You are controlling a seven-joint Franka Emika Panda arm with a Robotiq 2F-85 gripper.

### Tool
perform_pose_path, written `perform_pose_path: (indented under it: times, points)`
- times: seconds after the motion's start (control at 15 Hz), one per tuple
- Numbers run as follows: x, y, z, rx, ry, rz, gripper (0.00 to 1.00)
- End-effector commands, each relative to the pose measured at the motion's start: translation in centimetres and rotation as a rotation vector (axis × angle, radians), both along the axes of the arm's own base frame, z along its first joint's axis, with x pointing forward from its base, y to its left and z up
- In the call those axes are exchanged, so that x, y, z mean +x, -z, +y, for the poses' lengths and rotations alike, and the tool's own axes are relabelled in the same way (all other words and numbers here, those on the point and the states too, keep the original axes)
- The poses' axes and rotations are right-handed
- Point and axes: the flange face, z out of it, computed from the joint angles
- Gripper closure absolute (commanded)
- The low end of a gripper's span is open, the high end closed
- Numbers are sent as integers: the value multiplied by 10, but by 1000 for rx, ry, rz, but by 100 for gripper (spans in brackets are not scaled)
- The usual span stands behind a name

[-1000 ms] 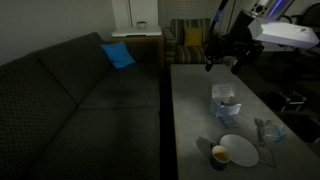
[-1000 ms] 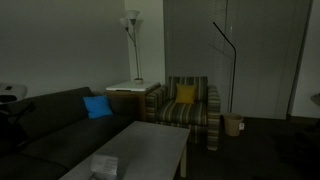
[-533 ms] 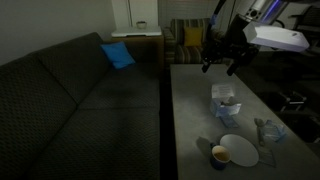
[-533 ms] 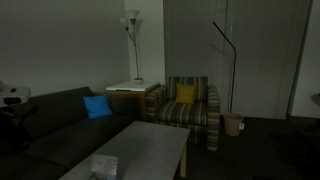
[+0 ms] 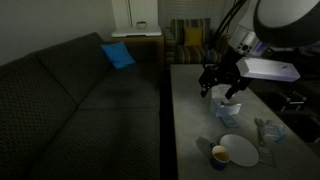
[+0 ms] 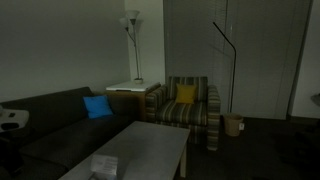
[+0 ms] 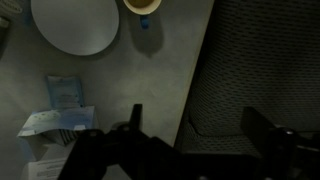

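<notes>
Landmark: the table (image 5: 190,120).

An exterior view shows the gripper (image 5: 220,86) above the table's middle, on the end nearer the armchair (image 5: 188,38). It also shows what stands on the table:
- pack (image 5: 226,104), white, mid-table
- plate (image 5: 238,150), toward the table's near end
- cup (image 5: 220,155), touching the plate's sofa-side rim or just beside it
- a clear item (image 5: 268,130) at the table's far side edge, too blurred to name

The sofa (image 5: 80,110) runs along the table's long side, with a blue pillow (image 5: 118,55) at its far end.

Another exterior view shows only part of the gripper, at the left edge. It has the table (image 6: 150,145) with only the pack (image 6: 105,165) on it at the bottom edge. Beyond the table it adds a lamp (image 6: 131,22) and a bin (image 6: 233,124), seen nowhere else.

The wrist view looks straight down at the gripper (image 7: 193,135). Its fingers (image 7: 135,125) stand wide apart with nothing between them. The gap hangs over the table edge where it meets the sofa (image 7: 260,60).

The pack (image 7: 55,120) lies on the table, outside the jaws, off to one finger's side and not touched. The plate (image 7: 74,25) and cup (image 7: 142,5) sit further along the table, past the pack.

In the exterior view the pack is below the gripper and a little toward the table's plate end, close but apart.
</notes>
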Motion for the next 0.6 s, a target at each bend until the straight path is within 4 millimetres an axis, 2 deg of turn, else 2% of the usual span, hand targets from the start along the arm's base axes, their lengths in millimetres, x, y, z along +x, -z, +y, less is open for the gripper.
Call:
perform_pose_path:
  times: [0.0, 0.53]
  points:
    - [19, 45, -8, 0, -4, 47, 0]
    - [45, 128, -5, -35, -29, 163, 0]
